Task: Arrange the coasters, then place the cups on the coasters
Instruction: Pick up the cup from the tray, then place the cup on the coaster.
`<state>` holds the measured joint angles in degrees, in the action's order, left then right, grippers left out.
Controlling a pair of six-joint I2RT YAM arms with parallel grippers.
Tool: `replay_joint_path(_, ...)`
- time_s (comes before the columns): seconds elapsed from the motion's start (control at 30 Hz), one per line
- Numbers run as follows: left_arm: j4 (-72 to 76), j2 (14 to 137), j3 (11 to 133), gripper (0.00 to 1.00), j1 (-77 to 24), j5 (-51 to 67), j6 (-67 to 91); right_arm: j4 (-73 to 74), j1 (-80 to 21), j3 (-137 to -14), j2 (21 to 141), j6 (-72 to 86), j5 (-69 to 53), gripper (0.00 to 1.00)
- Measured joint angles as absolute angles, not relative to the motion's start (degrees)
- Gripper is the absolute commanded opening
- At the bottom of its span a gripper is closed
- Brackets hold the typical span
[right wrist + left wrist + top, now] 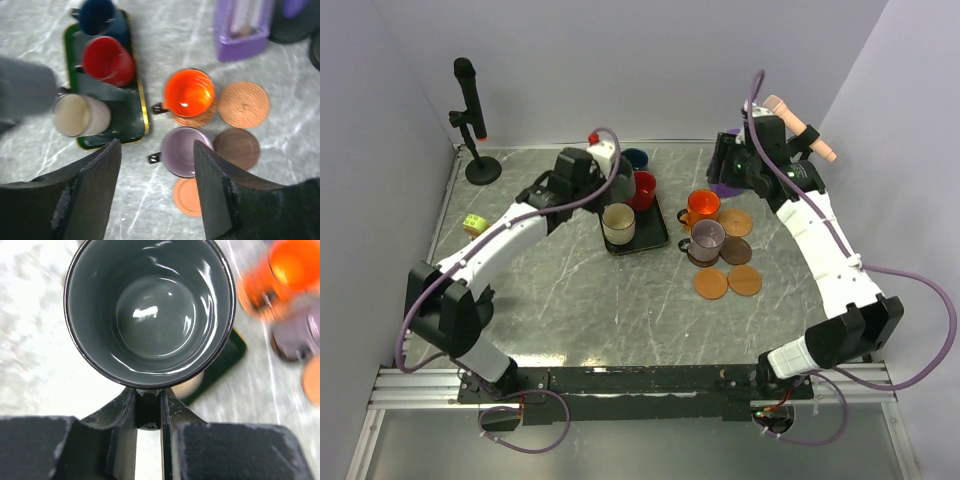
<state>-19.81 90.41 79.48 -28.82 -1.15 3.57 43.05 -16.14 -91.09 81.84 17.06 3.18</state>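
Observation:
My left gripper (148,410) is shut on the handle of the dark grey-green cup (150,310) and holds it above the black tray (655,232). In the top view the left gripper (610,172) hangs beside the red cup (643,190), with the navy cup (635,158) behind and the cream cup (618,225) in front. The orange cup (189,93) stands on a tan coaster. The mauve cup (185,151) stands on a dark brown coaster. A tan coaster (244,104), a dark brown coaster (236,148) and another tan coaster (187,197) lie bare. My right gripper (157,190) hangs open high above them.
A purple box (243,25) sits behind the coasters near the right gripper (735,165). A microphone stand (475,120) is at the back left. A yellow-green tape roll (473,224) lies near the left wall. A fourth bare tan coaster (744,280) lies nearest the arms.

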Motion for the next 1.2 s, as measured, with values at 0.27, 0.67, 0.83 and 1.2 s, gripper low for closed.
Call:
replay_joint_path(0.27, -22.59, 84.14, 69.76, 0.01, -36.18, 1.41, 4.45, 45.63, -24.62, -100.71, 89.52, 15.14, 1.74, 0.58)
replay_joint_path(0.67, -21.69, 82.96, 67.40, 0.01, -43.59, 4.64, 8.49, 49.98, -32.18, -101.51, 96.25, 14.87, -2.22, 0.55)
replay_joint_path(0.83, -21.45, 82.96, 67.40, 0.01, -44.62, 3.40, 8.75, 49.89, -33.36, -98.19, 96.05, 13.80, -1.85, 0.54)
replay_joint_path(1.2, -20.86, 82.96, 67.40, 0.01, -47.55, 0.67, 8.54, 51.24, -34.63, -96.42, 96.05, 11.62, 2.24, 0.44)
